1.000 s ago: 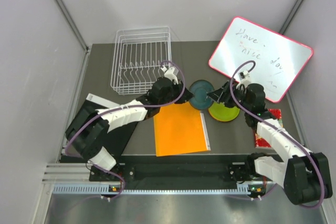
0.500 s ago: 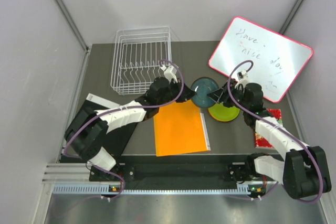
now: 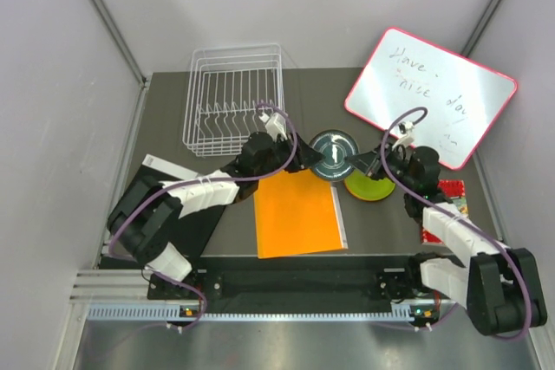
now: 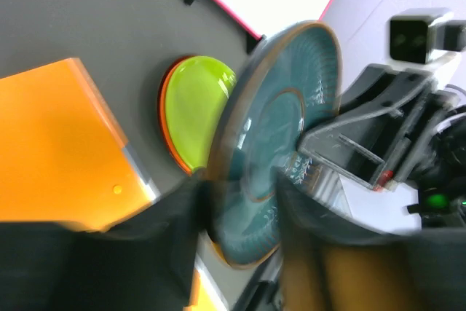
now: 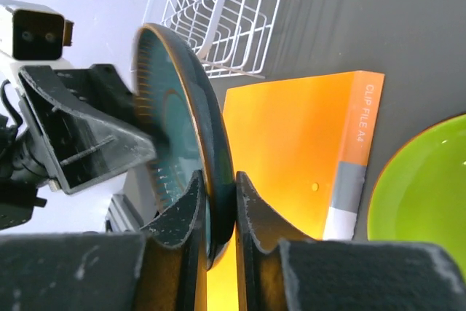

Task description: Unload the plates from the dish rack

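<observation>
The dark teal plate (image 3: 334, 155) is held roughly level above the table between my two grippers. My right gripper (image 5: 218, 194) is shut on its rim (image 5: 211, 143), both pads pressed against it. My left gripper (image 4: 237, 202) stands open around the opposite edge of the teal plate (image 4: 277, 143), with a gap on each side. The lime green plate (image 3: 371, 185) lies flat on the table on top of an orange plate whose rim (image 4: 166, 125) shows beneath it. The white wire dish rack (image 3: 232, 100) stands at the back left with no plates showing in it.
An orange folder (image 3: 297, 212) lies under the grippers at the table's middle. The pink-framed whiteboard (image 3: 431, 97) leans at the back right. A dark red patterned thing (image 3: 444, 212) lies under the right arm. A black flat object (image 3: 160, 214) sits at the front left.
My right gripper has closed on the teal plate's rim. My left gripper, shut on the plate before, has opened its jaws. The plate has stayed in about the same place.
</observation>
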Action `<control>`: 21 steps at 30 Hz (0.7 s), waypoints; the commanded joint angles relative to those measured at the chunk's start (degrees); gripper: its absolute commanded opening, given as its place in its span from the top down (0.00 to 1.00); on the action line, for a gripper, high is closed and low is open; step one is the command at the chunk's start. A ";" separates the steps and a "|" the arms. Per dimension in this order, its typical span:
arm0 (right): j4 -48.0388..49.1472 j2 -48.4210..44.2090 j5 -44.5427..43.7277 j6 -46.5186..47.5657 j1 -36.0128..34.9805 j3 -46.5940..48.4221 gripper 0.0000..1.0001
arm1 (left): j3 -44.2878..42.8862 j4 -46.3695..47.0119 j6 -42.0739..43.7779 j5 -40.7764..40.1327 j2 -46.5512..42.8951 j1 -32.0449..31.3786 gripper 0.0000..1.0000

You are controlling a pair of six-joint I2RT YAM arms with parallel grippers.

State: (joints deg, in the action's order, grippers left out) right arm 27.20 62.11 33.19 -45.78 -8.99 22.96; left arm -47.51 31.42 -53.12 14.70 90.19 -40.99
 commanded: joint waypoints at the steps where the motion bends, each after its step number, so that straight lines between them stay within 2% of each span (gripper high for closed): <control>1: -6.79 -5.75 -6.01 5.86 2.48 -0.11 1.00 | -2.24 4.72 5.02 2.53 -0.54 -2.25 0.40; 3: -14.23 -7.87 -8.66 7.45 4.86 0.24 1.00 | -3.12 1.12 9.50 0.16 -1.33 -2.16 0.29; 8: -22.18 -11.66 -12.18 10.88 10.47 0.59 1.00 | -5.22 -12.50 21.02 -9.84 -4.75 -2.34 0.27; 11: -26.05 -10.69 -13.15 12.64 12.59 1.21 1.00 | -5.58 -19.45 27.18 -20.03 -6.60 -2.34 0.26; 12: -26.84 -9.73 -13.41 13.08 13.21 1.47 1.00 | -5.32 -20.60 29.11 -24.67 -7.04 -2.25 0.25; 16: -27.03 -7.97 -13.59 14.05 14.00 1.47 1.00 | -3.13 -23.07 30.97 -32.52 -10.12 -2.25 0.21; 21: -27.03 -6.74 -14.12 14.67 14.27 1.30 1.00 | -0.48 -22.71 32.99 -35.96 -13.37 -2.25 0.20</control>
State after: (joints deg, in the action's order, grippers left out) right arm -3.09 55.09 19.11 -32.40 4.51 22.79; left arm -49.06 9.96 -24.08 -14.28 80.07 -43.22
